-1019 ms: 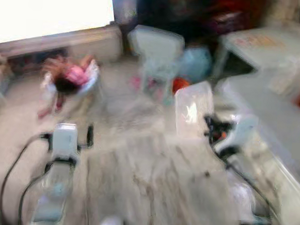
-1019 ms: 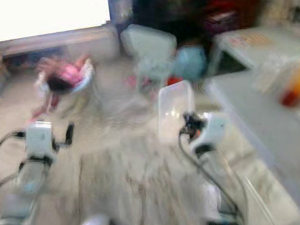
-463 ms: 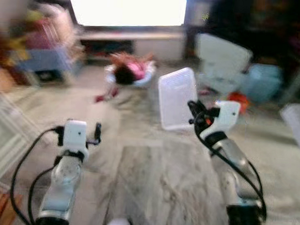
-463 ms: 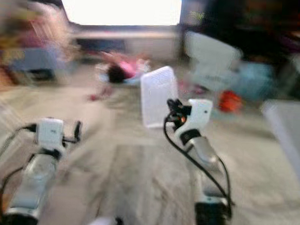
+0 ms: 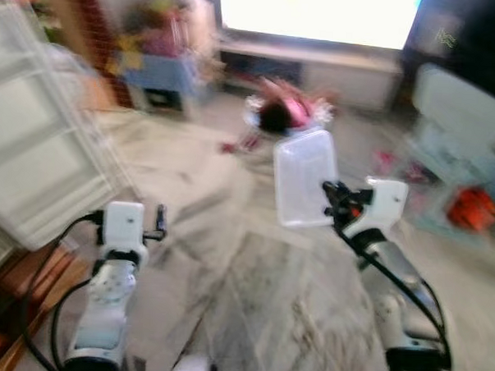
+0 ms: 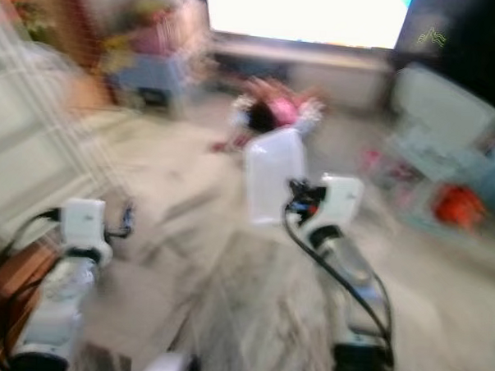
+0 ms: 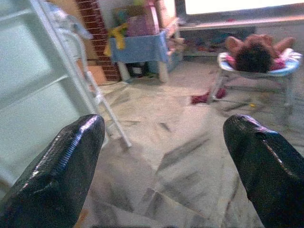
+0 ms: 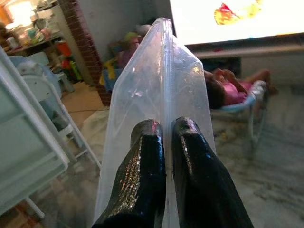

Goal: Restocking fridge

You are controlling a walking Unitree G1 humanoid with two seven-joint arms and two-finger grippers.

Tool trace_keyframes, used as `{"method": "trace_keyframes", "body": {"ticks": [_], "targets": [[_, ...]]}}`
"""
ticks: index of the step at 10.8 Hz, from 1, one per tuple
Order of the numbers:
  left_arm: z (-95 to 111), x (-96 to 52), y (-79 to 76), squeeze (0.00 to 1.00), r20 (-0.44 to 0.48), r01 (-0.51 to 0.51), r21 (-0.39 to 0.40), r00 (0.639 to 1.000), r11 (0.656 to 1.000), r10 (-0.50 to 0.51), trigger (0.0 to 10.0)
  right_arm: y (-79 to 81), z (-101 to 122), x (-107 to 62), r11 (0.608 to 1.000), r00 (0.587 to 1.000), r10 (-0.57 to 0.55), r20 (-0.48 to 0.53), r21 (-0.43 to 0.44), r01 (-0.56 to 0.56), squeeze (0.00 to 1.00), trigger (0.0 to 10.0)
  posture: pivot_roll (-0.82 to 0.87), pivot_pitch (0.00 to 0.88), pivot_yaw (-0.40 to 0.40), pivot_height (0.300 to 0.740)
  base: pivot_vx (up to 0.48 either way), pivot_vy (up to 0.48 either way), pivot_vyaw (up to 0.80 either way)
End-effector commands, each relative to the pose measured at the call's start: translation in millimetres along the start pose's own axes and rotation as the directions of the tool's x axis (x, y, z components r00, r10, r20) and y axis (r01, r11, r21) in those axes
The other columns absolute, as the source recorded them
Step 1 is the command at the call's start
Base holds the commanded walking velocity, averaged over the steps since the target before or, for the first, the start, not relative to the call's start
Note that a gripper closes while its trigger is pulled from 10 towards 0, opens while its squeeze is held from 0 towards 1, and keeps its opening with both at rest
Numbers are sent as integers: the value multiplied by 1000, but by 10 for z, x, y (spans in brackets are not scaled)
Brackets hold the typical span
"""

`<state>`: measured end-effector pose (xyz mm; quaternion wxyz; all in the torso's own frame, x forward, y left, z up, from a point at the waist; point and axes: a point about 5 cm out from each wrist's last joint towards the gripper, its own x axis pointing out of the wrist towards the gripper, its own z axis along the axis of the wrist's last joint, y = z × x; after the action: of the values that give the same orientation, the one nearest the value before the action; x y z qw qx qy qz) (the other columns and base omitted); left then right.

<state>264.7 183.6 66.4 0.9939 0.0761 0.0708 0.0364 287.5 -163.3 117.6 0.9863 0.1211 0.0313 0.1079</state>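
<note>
The right gripper, fingers pinched tight on the rim of a clear plastic container, holds it upright above the marble floor; it looks light, stiff and slippery, while the left gripper gapes wide, carrying nothing.

A clear plastic container, rectangular with rounded corners, stands upright on edge in the air, its rim pinched by the right claw.
</note>
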Motion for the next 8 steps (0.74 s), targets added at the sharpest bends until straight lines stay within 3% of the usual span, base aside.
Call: {"method": "trace_keyframes", "body": {"ticks": [1,3,6,8], "targets": [[64,54,53,0,23,-17,29,1000,999,16,10000,88,84,105,1000,999,24,37,10,-25,0,10000,44,0,16,740,0,0,800],[156,56,-80,0,47,59,7,997,998,-59,10000,83,113,154,999,998,49,33,13,-50,0,10000,85,0,-8,740,0,0,800],[173,55,-12,0,50,-10,-19,999,1000,11,10000,206,65,172,994,995,102,15,23,-103,0,10000,88,0,-17,740,0,0,800],[189,57,-26,0,51,19,-37,999,999,-17,10000,224,64,185,993,993,118,14,18,-118,0,10000,83,0,-16,740,0,0,800]]}}
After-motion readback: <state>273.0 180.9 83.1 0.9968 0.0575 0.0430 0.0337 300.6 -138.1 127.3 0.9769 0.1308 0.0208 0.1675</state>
